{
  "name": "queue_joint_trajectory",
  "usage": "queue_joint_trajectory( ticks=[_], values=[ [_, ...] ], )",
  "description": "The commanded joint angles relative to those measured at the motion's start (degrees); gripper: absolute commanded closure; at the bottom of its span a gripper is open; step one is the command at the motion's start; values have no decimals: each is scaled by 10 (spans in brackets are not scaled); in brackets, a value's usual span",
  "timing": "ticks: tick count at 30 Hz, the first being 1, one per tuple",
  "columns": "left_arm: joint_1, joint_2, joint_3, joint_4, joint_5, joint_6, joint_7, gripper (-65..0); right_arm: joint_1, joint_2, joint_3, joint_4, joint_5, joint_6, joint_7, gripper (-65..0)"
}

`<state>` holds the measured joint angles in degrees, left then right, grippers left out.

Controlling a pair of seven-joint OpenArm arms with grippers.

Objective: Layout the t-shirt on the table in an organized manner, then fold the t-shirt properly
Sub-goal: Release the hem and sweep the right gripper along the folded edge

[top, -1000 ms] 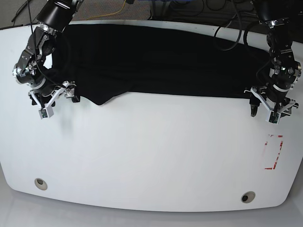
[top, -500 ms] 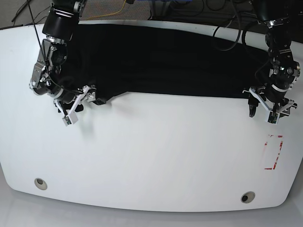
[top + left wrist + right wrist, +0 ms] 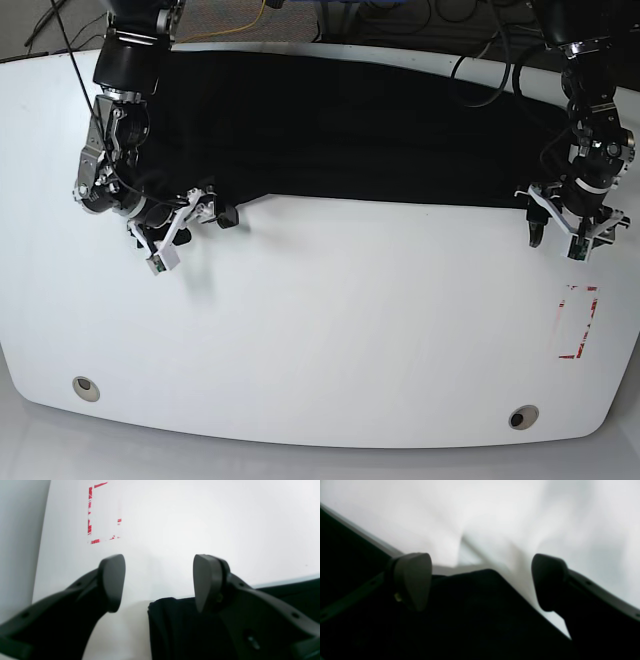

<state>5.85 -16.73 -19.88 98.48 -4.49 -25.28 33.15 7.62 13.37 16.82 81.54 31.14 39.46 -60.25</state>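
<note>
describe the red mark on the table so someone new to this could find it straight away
Start from the big white table with the black t-shirt spread along its far side. In the base view, go to the bare near-right part, just below the left hand: the red rectangular outline is there. It is the only coloured mark on the white top, patchy and broken, unlike the two round holes near the front edge.

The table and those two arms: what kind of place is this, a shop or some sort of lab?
Most likely a robotics lab or test bench. A glossy white table carries a taped red outline, two robot arms work over a black t-shirt, and loose cables trail behind the far edge.
</note>
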Motion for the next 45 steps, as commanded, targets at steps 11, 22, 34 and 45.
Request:
queue_joint_trajectory(
  ticks=[11,22,34,45],
  values=[
    [-7,-8,-3,8,-4,4,-14,-398,-4,10,-12,-12,6,5,15,-534],
    [-7,-9,-3,8,-4,4,-14,-398,-5,10,-26,-5,7,5,15,-142],
    [-6,-9,-3,7,-4,4,-14,-398,-23,9,-23,123,12,2,-39,0],
    [-6,-9,-3,6,-3,4,-14,-398,-127,-8,-22,251,71,2,-95,0]
  ],
)
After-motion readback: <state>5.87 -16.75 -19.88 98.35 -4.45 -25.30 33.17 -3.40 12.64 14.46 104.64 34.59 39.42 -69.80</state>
